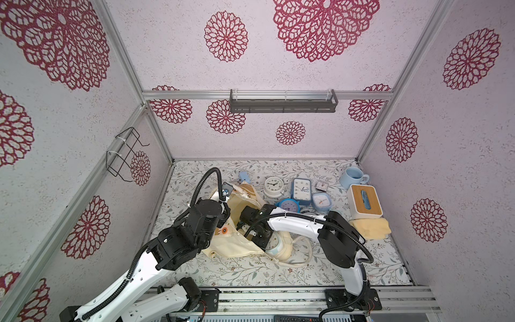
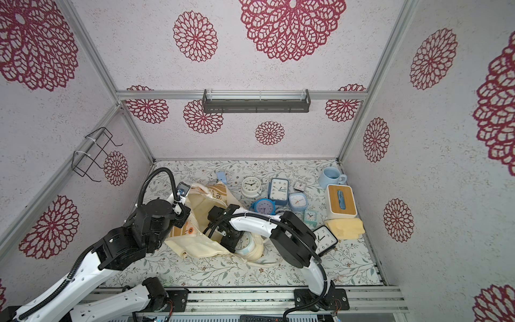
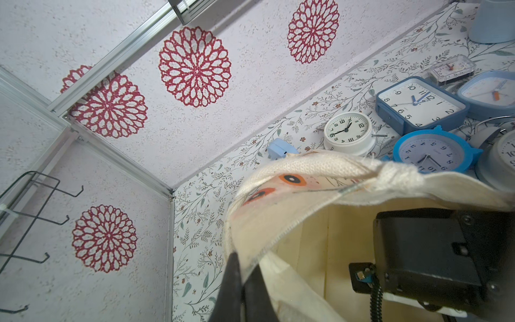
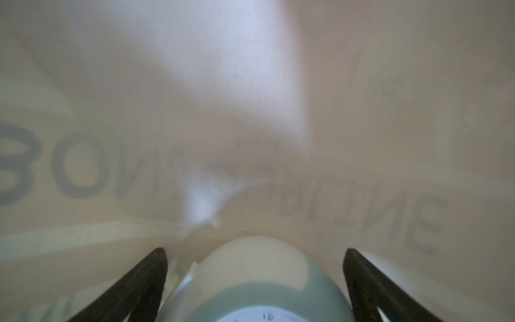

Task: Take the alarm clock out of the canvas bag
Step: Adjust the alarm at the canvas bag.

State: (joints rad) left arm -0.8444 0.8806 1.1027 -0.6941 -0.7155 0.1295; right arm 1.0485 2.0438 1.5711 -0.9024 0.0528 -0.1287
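Alarm clock [image 1: 278, 241] not out yet: a top view shows it lying in the mouth of the canvas bag [image 1: 234, 248]. Left wrist: left gripper [image 3: 245, 276] clamped on bag rim. Right wrist: right gripper [image 4: 255, 251] jaws wide, straddling clock, no grip – grab & lift-out to go.

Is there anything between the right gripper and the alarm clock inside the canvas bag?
Nothing visible. In the right wrist view the alarm clock sits directly between the open fingers of the right gripper, with no cloth across it. The left gripper pinches the canvas bag at its rim, holding the mouth open.
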